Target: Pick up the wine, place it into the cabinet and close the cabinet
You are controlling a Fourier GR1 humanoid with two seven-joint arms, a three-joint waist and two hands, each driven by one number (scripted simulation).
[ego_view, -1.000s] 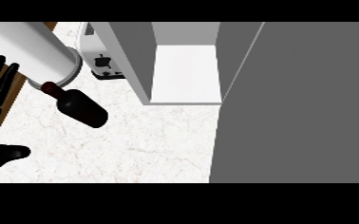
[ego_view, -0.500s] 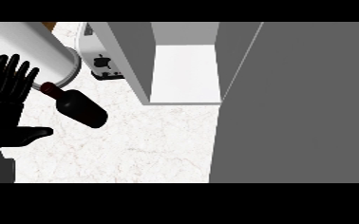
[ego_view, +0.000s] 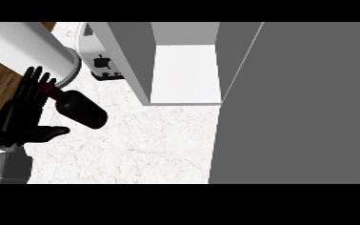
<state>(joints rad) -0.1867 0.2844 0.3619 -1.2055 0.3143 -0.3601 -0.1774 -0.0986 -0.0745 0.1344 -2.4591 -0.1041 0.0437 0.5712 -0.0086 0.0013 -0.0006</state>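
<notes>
1. The left hand [ego_view: 25, 119] stands at the left edge of the head view, its fingers [ego_view: 32, 83] straight and spread apart, thumb stretched out toward the right, holding nothing.
2. The wine [ego_view: 79, 107] stands upright on the tabletop [ego_view: 155, 138], just beside that hand; its red-capped neck points up-left and seems to meet or pass behind the fingertips, though contact cannot be told for certain.
3. The step in hand appears to be the grasp. A good way would be for the robot to bring the palm against the wide body of the bottle, not the thin neck, and curl the fingers and thumb round it only once the body sits well inside the hand.
4. The bottle is a dark, smooth, rounded cylinder narrowing to a slim neck; standing upright, it could tip over if nudged from the side, so the approach should close on both sides together.
5. The cabinet [ego_view: 186, 71] stands open ahead, a boxy grey shell with a plain white floor inside; its door [ego_view: 288, 105] is a large flat grey panel filling the right of the view.
6. The tabletop is pale, marble-like stone with faint veins.
7. A white cylinder [ego_view: 38, 47] rises at upper left, and a small white appliance [ego_view: 104, 63] sits next to the cabinet wall.
8. The right hand is not visible.
</notes>
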